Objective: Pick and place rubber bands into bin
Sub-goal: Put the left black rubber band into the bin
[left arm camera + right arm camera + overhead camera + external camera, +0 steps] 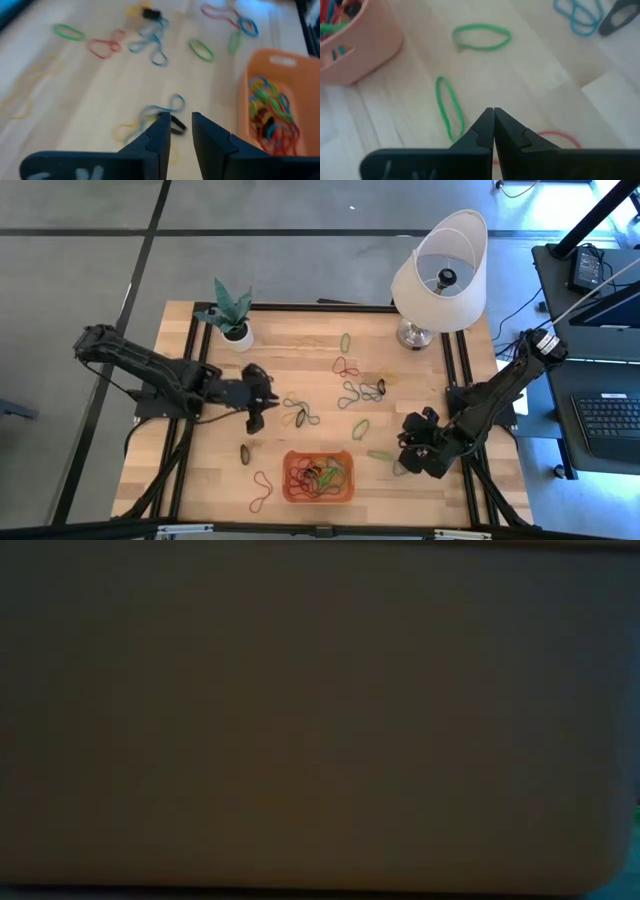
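The orange bin (343,493) sits near the table's near edge and holds several coloured rubber bands (318,473); it also shows in the left wrist view (280,56) and the right wrist view (367,42). More rubber bands lie loose on the wood (352,392). My left gripper (256,418) hovers left of the bin, open by a narrow gap (181,125), with a dark band (176,126) and a blue band (165,106) just ahead of its tips. It does not touch them. My right gripper (403,448) is right of the bin, shut (493,112), beside a green band (449,107).
A lamp (440,275) stands at the far right corner and a white plant pot (236,332) at the far left. Another green band (481,37) and a red one (559,136) lie near my right gripper. The low view is dark and shows nothing.
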